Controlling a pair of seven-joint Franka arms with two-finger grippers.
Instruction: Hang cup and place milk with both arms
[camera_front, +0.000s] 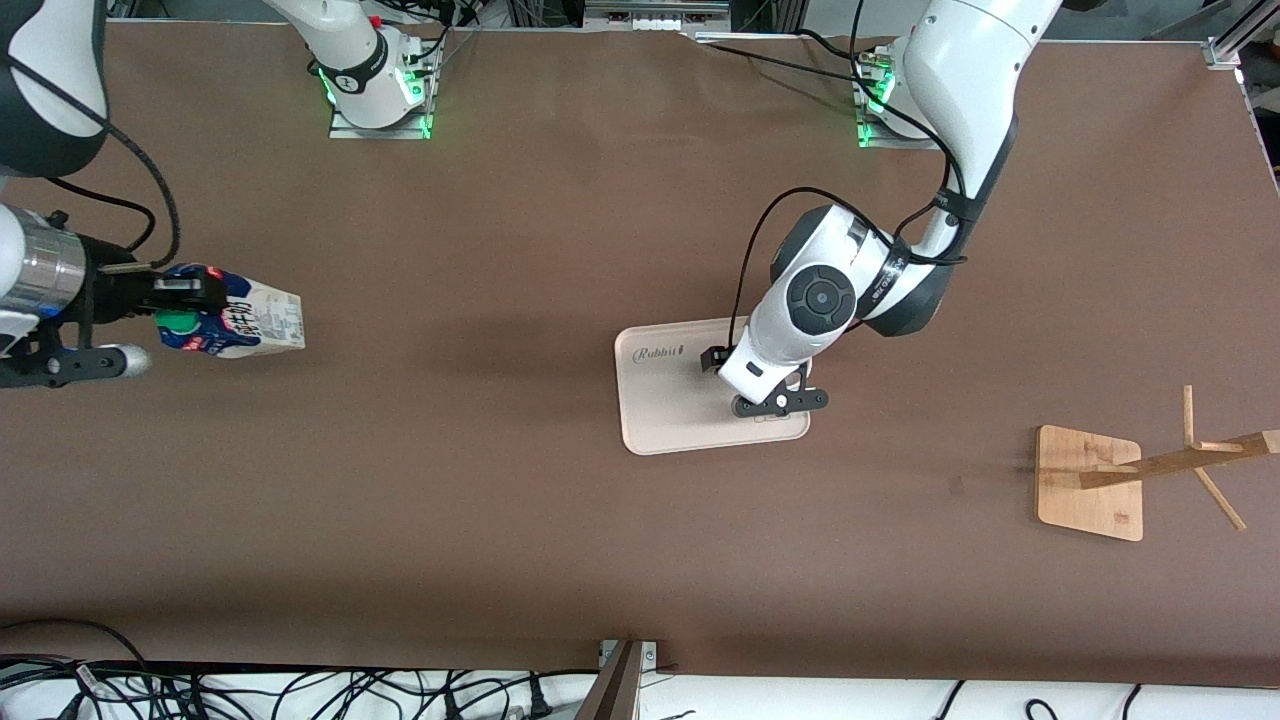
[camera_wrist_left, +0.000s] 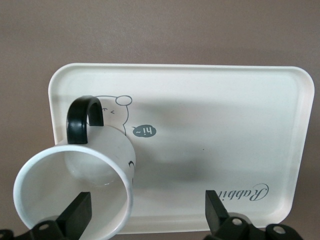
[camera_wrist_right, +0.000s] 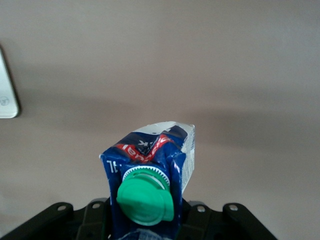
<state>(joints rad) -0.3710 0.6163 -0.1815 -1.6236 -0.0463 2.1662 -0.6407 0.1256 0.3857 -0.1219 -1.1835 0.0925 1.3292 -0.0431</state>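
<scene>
Cup and milk are our two concerns. The white ceramic mug with the thin black loop handle (camera_wrist_left: 75, 185) stands on the cream rectangular plastic tray (camera_front: 670, 415) in the middle of the brown bench, at the tray's corner nearest the left arm's end of the table and farthest from the front camera. In the front view the left arm hides it; the left wrist view shows it upright, mouth open upward, handle turned away from the fingers. We judge it stiff, glazed and slippery, moderately heavy and breakable if knocked, so we would pinch the wall at the rim, one finger inside, leaving the handle free for a peg of the bamboo cup stand (camera_front: 1120, 470) near the bench's edge at the left arm's end. The left gripper (camera_wrist_left: 150, 215) hangs low over the tray with its jaws spread wide and empty; one finger sits at the mug's rim, though whether inside or just in front of it we cannot tell.

The small dark blue and white gable-top carton with the round green cap (camera_front: 240, 322) is held over the bench close to the edge at the right arm's end. The right gripper (camera_front: 185, 300) is clamped on its top, around the cap. We judge the carton light but soft-walled, liable to dent or swing, so a hold lower on its body would be steadier.
</scene>
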